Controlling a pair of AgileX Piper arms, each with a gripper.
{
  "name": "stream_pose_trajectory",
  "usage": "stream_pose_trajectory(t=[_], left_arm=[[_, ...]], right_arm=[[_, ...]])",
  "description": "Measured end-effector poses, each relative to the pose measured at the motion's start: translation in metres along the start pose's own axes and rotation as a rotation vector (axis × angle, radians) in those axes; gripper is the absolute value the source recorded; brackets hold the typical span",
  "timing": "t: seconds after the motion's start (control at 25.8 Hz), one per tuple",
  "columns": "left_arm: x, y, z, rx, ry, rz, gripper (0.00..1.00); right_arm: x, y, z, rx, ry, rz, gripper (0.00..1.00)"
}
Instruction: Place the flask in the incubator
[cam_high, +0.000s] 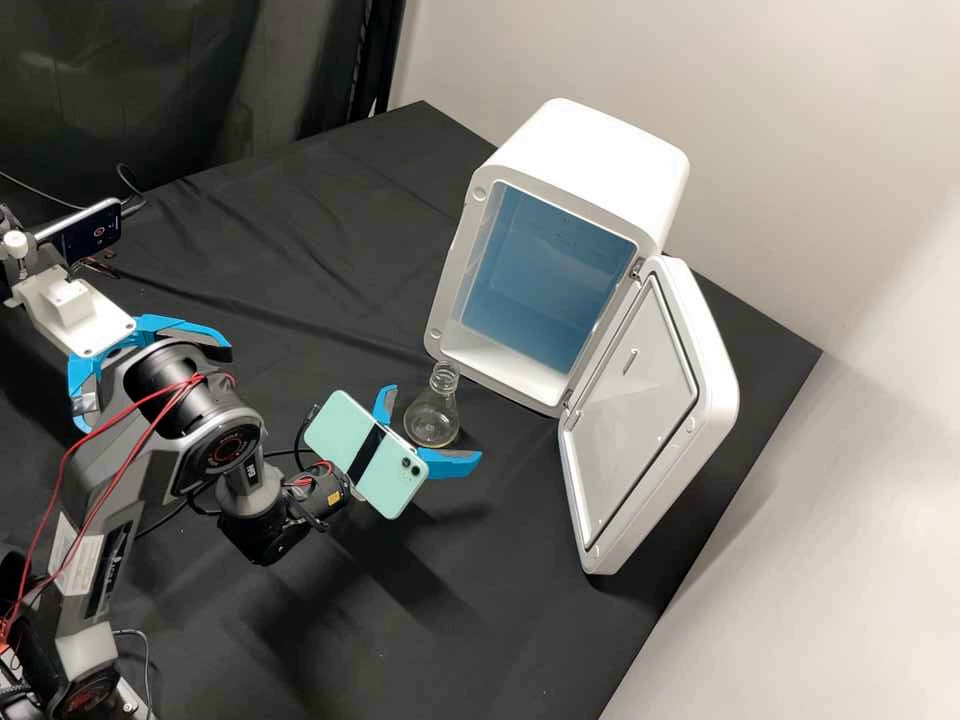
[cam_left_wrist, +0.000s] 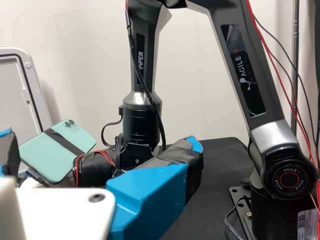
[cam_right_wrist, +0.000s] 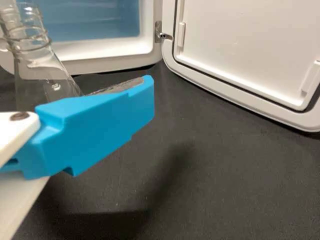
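The clear glass cone-shaped flask (cam_high: 432, 412) stands on the black bench (cam_high: 330, 250) just before the open white incubator box (cam_high: 585, 160), between the spread blue fingers (cam_right_wrist: 95, 125) of the right gripper (cam_high: 433, 428); the left gripper (cam_high: 150, 370), far off, has its fingers apart too; a crooked squeeze could tip the slippery glass.

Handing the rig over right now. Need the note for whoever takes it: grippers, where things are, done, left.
Right gripper: open, one finger on each side of the flask, not yet closed on it.
Left gripper: open, empty, back near the right arm.
Flask: upright on the bench, just in front of the incubator.
Incubator: door open, chamber looks empty.
Done: door open, right gripper lined up.
Left: grasp the flask, lift it, set it inside.
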Motion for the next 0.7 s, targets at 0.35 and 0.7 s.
stream_pose_trajectory(t=[0.35,0.7], left_arm=[[0.0000,0.0000,0.0000,0.000,0.000,0.000,1.00],[0.0021,-0.0050,-0.0033,0.002,0.006,-0.013,1.00]], right_arm=[[0.0001,-0.0004,0.0004,0.000,0.000,-0.001,1.00],[0.0004,-0.0019,0.0016,0.001,-0.004,-0.006,1.00]])
